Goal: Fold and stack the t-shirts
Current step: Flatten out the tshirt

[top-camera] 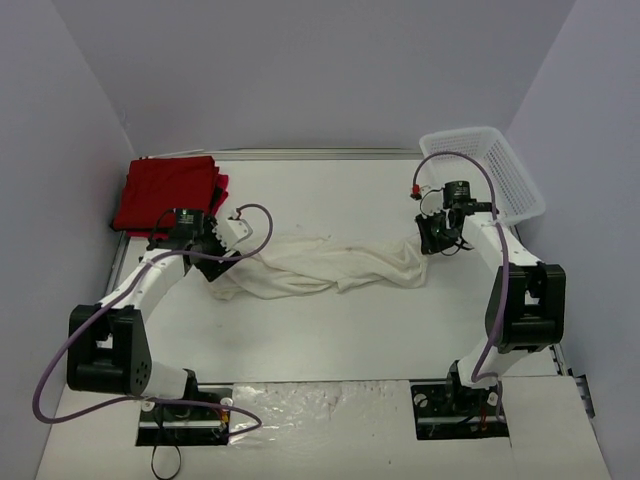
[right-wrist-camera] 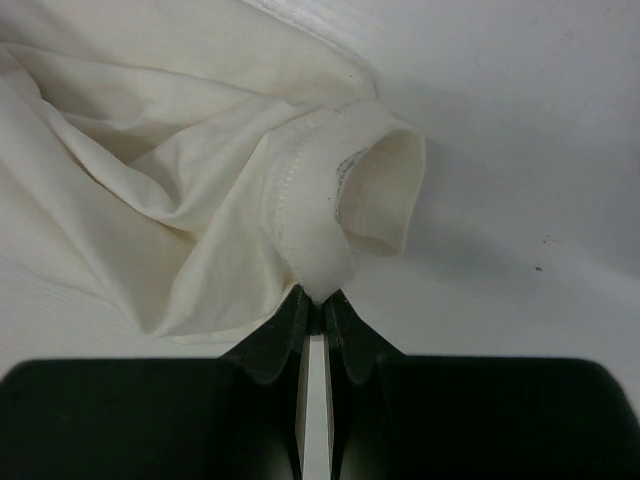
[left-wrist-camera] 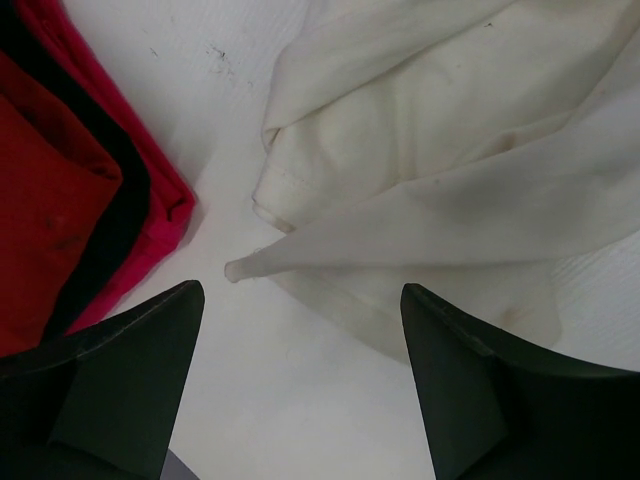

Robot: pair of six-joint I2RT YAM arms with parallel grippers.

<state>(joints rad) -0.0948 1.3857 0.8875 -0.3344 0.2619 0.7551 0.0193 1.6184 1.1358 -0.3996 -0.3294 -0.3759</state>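
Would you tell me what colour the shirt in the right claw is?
The shirt is cream-white, clearest in the right wrist view.

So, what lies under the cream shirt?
Bare white table shows around the cream shirt; its bunched cloth hides whatever is directly beneath it.

No text, brand or number can be read. Only a faint grey print shows on the rolled edge of the cream-white cloth t-shirt, just beyond the right gripper, too blurred to make out.
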